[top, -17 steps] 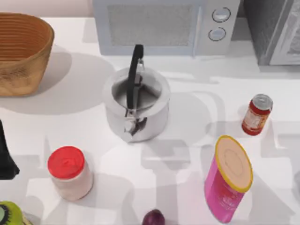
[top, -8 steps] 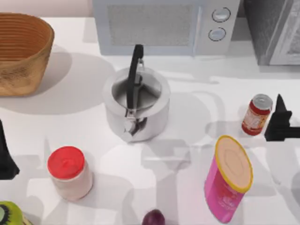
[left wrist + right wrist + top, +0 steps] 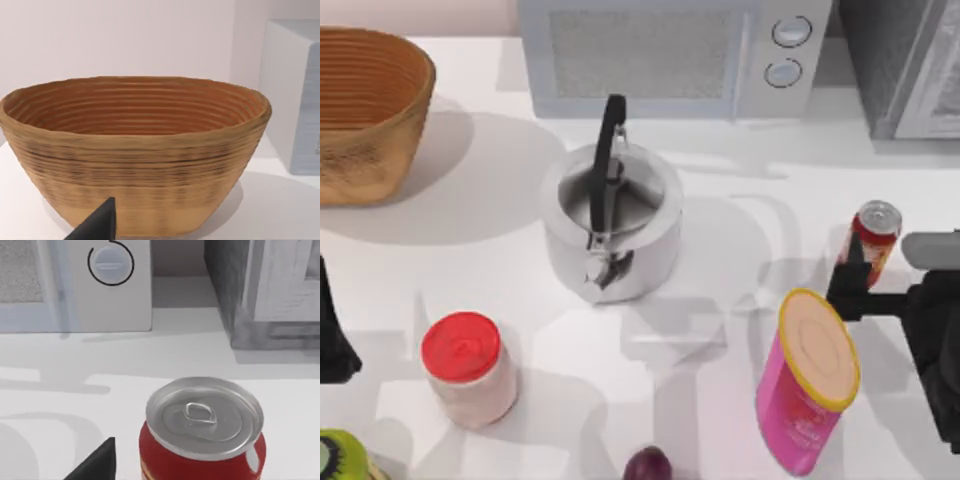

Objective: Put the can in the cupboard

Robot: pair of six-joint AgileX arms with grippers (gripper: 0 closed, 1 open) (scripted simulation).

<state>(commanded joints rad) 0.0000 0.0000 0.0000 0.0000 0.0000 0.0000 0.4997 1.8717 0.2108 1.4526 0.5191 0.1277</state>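
Right claw [image 3: 865, 262] spread beside 1 can [image 3: 873, 240], 1 cupboard [image 3: 905, 65] behind, left claw [image 3: 332, 330] state unclear

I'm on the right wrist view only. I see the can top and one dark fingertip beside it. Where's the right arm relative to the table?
Observer: In the top view the right gripper is at the table's right side, right beside the can, which is standing upright.
Operator: Anything crowding it?
Observer: A tall pink canister stands just in front of the gripper, nearer the camera.
Operator: Cupboard door?
Observer: The cupboard is at the far right corner; its door looks closed.
Operator: Left arm?
Observer: Parked at the left edge, left gripper facing the woven basket.
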